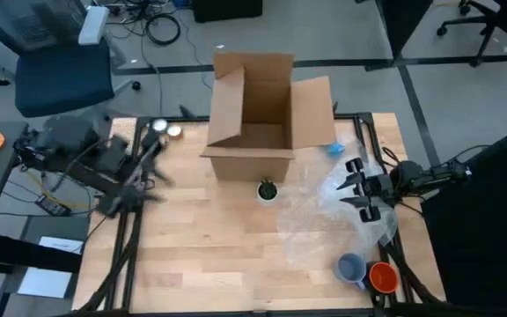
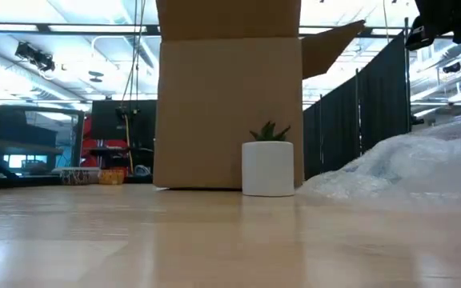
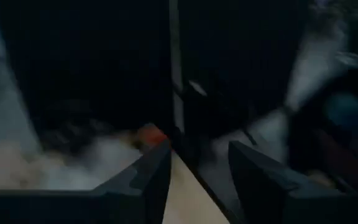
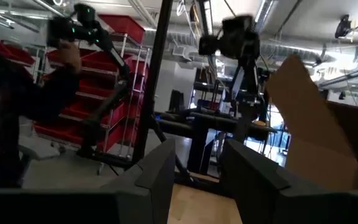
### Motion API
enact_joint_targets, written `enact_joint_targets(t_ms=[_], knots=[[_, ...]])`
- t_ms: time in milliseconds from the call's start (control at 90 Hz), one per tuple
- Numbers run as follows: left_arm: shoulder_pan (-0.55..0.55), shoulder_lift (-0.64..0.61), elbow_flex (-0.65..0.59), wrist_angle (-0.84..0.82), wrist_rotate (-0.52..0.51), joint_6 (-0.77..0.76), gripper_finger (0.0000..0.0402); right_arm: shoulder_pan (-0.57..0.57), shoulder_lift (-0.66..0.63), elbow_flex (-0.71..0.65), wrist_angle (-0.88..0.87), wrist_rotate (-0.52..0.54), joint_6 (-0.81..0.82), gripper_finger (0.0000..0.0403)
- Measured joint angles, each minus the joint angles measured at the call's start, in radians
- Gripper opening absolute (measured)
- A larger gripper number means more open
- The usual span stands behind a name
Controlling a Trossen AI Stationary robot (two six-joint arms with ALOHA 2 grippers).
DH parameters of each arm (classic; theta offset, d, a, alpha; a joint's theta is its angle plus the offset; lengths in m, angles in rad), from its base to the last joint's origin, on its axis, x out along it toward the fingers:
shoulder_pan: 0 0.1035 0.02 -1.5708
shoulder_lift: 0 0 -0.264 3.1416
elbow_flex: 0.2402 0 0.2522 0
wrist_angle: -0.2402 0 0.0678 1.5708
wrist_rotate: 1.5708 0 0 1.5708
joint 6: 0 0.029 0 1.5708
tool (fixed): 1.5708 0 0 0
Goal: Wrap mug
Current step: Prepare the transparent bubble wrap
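The mug (image 1: pixel 351 268) stands unwrapped at about five o'clock on the bench (image 1: pixel 209 255), beside an orange cup (image 1: pixel 384 277), just at the edge of the bubble wrap (image 1: pixel 324 220). Nothing of the wrapping looks done. The right hand (image 1: pixel 359 189) hovers over the wrap at three o'clock, fingers parted and empty. The left hand (image 1: pixel 152 172) sits at nine o'clock, fingers apart, holding nothing.

Brown cardboard box (image 1: pixel 258 110), white plant pot (image 1: pixel 268 190), blue mug (image 1: pixel 351 268), orange mug (image 1: pixel 384 277).
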Motion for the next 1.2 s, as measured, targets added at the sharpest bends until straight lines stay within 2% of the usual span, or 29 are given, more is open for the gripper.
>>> enact_joint_targets(t_ms=[167, 333, 567, 689, 789, 900, 978, 1200], knots=[[-0.089, -0.141, -0.277, 0.08, -0.028, -0.116, 0.0145, 0.0, 0.0, 0.0, 0.0, 0.0, 0.0, 0.0117], [-0.119, -0.195, -0.549, 0.243, -0.029, -0.126, 0.0145, 0.0, 0.0, 0.0, 0.0, 0.0, 0.0, 0.0117], [-0.131, -0.179, -0.867, 0.465, -0.029, -0.26, 0.0145, 0.0, 0.0, 0.0, 0.0, 0.0, 0.0, 0.0117], [-0.131, -0.167, -1.023, 0.64, -0.031, -0.336, 0.0145, 0.0, 0.0, 0.0, 0.0, 0.0, 0.0, 0.0117], [-0.131, -0.153, -1.131, 0.833, -0.099, -0.331, 0.0145, 0.0, 0.0, 0.0, 0.0, 0.0, 0.0, 0.0117], [-0.13, -0.125, -1.223, 1.06, -0.222, -0.308, 0.0145, 0.0, 0.0, 0.0, 0.0, 0.0, 0.0, 0.0117], [-0.13, -0.102, -1.259, 1.17, -0.259, -0.31, 0.0145, 0.0, 0.0, 0.0, 0.0, 0.0, 0.0, 0.0117], [-0.13, -0.009, -1.213, 1.232, -0.259, -0.32, 0.0145, 0.0, 0.0, 0.0, 0.0, 0.0, 0.0, 0.0117]])
